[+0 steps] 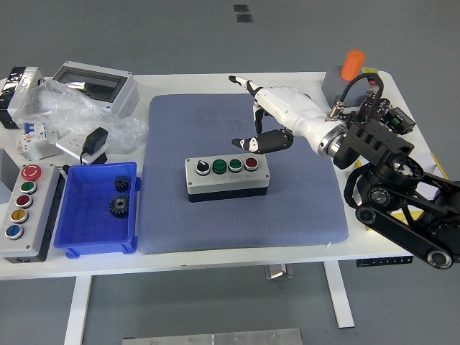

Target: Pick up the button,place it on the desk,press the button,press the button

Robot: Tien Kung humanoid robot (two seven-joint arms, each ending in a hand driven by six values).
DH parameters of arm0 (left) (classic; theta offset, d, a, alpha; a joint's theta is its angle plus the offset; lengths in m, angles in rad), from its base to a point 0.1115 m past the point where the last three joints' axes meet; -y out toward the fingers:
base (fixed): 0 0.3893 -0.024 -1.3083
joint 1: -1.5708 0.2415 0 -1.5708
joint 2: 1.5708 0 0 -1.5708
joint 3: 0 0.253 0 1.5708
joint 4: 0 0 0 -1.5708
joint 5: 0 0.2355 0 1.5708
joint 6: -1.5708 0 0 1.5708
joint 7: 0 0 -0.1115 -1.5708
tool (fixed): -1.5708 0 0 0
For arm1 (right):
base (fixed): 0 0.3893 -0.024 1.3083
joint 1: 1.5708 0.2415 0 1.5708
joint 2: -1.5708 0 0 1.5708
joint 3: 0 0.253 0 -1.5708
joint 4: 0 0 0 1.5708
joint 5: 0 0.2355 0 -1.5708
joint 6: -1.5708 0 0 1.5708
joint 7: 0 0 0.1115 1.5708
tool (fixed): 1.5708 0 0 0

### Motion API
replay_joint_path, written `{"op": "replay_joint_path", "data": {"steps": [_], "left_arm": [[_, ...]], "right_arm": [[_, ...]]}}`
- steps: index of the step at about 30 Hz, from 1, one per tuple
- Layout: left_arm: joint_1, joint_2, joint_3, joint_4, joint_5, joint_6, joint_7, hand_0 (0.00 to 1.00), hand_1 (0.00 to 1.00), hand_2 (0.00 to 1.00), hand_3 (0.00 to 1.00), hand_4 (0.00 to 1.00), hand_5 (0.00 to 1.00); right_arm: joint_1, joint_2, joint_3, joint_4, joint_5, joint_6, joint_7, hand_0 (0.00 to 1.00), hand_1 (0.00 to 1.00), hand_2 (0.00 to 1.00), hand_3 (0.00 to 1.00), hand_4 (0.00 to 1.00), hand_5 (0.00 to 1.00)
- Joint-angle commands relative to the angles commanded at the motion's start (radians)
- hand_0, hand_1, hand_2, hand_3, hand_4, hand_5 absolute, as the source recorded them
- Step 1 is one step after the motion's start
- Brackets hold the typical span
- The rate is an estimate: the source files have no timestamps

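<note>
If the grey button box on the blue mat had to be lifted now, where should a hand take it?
Grip the grey button box across its long front and back walls, coming from above. Its ends are bare, but its top carries buttons. The right hand hovers open behind it.
</note>
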Motion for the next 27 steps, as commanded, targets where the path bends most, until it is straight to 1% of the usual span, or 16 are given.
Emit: {"op": "replay_joint_path", "data": {"steps": [2, 3, 6, 11, 17, 26, 27], "left_arm": [[0.001, -0.001, 0.000, 0.000, 0.000, 0.000, 0.000, 0.630, 0.632, 0.577, 0.569, 0.526, 0.114], [0.002, -0.002, 0.000, 0.000, 0.000, 0.000, 0.001, 0.630, 0.632, 0.577, 0.569, 0.526, 0.114], [0.003, -0.005, -0.009, 0.001, 0.011, 0.000, 0.006, 0.630, 0.632, 0.577, 0.569, 0.526, 0.114], [0.002, -0.005, -0.003, 0.001, 0.009, -0.001, 0.003, 0.630, 0.632, 0.577, 0.569, 0.526, 0.114], [0.000, -0.007, 0.000, 0.001, 0.008, 0.000, -0.002, 0.630, 0.632, 0.577, 0.569, 0.526, 0.114], [0.000, -0.011, 0.000, 0.003, 0.006, 0.002, -0.001, 0.630, 0.632, 0.577, 0.569, 0.526, 0.114], [0.000, -0.011, 0.000, 0.003, 0.006, 0.003, -0.001, 0.630, 0.632, 0.577, 0.569, 0.526, 0.114]], "right_arm": [[-0.009, 0.003, 0.008, -0.007, -0.001, -0.004, 0.002, 0.729, 0.803, 0.880, 0.998, 0.977, 0.508], [-0.014, 0.004, 0.013, -0.009, -0.002, -0.005, 0.004, 0.985, 0.998, 0.998, 0.998, 0.998, 0.580], [-0.036, 0.007, 0.043, -0.010, -0.004, -0.020, 0.013, 0.985, 0.998, 0.998, 0.998, 0.998, 0.580], [-0.075, 0.005, 0.102, -0.007, 0.002, -0.048, 0.035, 0.998, 0.998, 0.998, 0.998, 0.998, 0.595], [-0.130, -0.005, 0.169, -0.001, 0.047, -0.085, 0.071, 0.998, 0.998, 0.998, 0.998, 0.998, 0.592], [-0.194, -0.018, 0.219, 0.008, 0.076, -0.116, 0.108, 0.998, 0.998, 0.998, 0.998, 0.998, 0.595], [-0.200, -0.019, 0.223, 0.009, 0.077, -0.119, 0.110, 0.998, 0.998, 0.998, 0.998, 0.998, 0.607]]}}
